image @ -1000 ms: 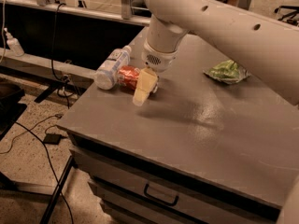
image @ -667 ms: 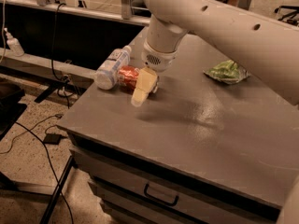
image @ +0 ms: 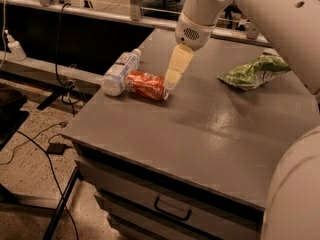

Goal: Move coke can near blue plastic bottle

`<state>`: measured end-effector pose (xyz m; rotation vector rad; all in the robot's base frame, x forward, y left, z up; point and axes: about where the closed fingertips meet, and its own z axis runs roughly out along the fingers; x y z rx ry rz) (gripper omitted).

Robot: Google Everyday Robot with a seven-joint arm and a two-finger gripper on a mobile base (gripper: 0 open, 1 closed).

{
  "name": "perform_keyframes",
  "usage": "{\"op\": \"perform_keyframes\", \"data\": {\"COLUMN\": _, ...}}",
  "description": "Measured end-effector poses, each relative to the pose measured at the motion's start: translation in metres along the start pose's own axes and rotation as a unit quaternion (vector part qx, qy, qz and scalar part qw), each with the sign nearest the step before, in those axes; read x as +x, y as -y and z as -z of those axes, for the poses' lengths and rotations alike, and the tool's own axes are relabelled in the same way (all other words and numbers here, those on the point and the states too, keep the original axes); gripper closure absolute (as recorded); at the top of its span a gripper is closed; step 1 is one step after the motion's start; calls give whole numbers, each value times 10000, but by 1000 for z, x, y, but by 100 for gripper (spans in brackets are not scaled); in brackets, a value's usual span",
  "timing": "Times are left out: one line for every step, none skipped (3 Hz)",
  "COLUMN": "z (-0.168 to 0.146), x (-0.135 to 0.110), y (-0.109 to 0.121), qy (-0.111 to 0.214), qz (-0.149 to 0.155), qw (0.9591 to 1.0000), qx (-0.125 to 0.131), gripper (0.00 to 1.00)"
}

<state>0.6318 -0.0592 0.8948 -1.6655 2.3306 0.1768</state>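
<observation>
Since a second ago the pincer [image: 171, 82] is raised off the coke can [image: 146, 84], uncovered just left against the blue plastic bottle [image: 119, 72]. The arm is slanted downward; pincer spread cannot be told.

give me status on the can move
Gripper low at right end of can. Can on its side, next to bottle. Bag far right, out of the way.

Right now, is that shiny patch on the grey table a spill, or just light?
In the camera view it looks like glare: a pale sheen on the table right of the can, with no puddle edge. The claw hangs at the can's right end, lit warm yellow; the bottle lies beside the can's other end.
</observation>
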Motion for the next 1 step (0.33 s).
{"op": "perform_keyframes", "data": {"z": 0, "x": 0, "y": 0, "qy": 4, "qz": 1, "qw": 10000, "qx": 2, "gripper": 0}}
